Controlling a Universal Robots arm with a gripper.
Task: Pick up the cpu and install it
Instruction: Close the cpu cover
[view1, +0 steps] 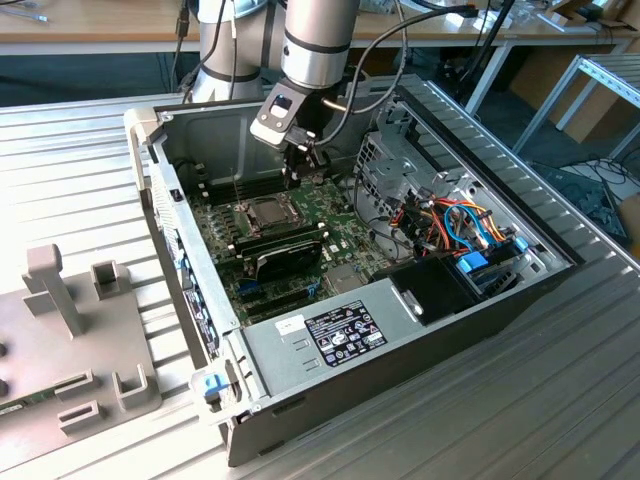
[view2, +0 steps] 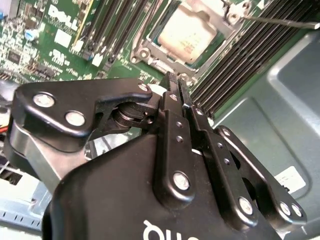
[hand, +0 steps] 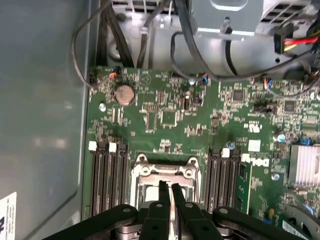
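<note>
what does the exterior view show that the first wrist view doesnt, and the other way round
Exterior view adds: the arm reaching into the whole open computer case, the labelled power supply, the coloured cables, and a grey fixture on the exterior view's left.
First wrist view adds: a round coin battery on the board.
Both share: the green motherboard, the cpu sitting in its socket, and the tool by the socket, shut and empty.

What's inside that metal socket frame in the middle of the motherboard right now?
The cpu, pale metal top up, lies inside the socket frame. The claw hangs above it and hides part of the frame in the first wrist view; whatever lies beneath the cpu is covered.
</note>
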